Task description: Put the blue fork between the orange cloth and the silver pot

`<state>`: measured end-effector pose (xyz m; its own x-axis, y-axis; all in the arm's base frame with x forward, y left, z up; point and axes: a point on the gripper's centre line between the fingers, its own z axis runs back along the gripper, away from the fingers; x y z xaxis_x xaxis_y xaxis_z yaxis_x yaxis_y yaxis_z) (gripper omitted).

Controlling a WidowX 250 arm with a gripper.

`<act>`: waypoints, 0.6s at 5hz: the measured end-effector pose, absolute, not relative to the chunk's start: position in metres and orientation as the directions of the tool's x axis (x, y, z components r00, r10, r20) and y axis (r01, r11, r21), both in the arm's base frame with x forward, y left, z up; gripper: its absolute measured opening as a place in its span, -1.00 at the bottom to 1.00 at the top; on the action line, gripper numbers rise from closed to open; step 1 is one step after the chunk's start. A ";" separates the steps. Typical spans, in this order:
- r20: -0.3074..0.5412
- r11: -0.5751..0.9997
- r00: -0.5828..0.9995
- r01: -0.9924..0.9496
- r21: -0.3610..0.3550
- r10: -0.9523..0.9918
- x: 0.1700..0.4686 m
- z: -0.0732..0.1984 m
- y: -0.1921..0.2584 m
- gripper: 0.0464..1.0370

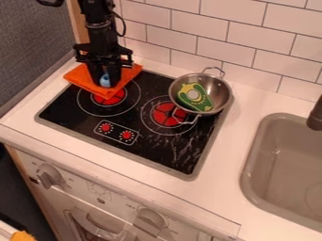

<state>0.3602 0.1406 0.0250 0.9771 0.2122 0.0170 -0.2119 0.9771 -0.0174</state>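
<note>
I'm judging this the grasp: I can't tell my gripper's (106,85) opening or its hold on the fork (105,80), so I'm needing a sure grip before lifting potward from the cloth (80,76).

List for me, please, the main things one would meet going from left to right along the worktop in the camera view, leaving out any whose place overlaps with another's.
Orange cloth, round silver metal pot, grey sink basin.
</note>
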 end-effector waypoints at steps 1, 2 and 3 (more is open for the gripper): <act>0.059 0.988 0.986 -0.152 -0.019 0.153 0.358 0.041 0.113 -0.25; 0.026 0.994 0.994 -0.102 -0.032 0.103 0.349 0.031 0.088 -0.25; 0.013 0.998 0.999 -0.051 -0.047 0.051 0.346 0.023 0.069 -0.25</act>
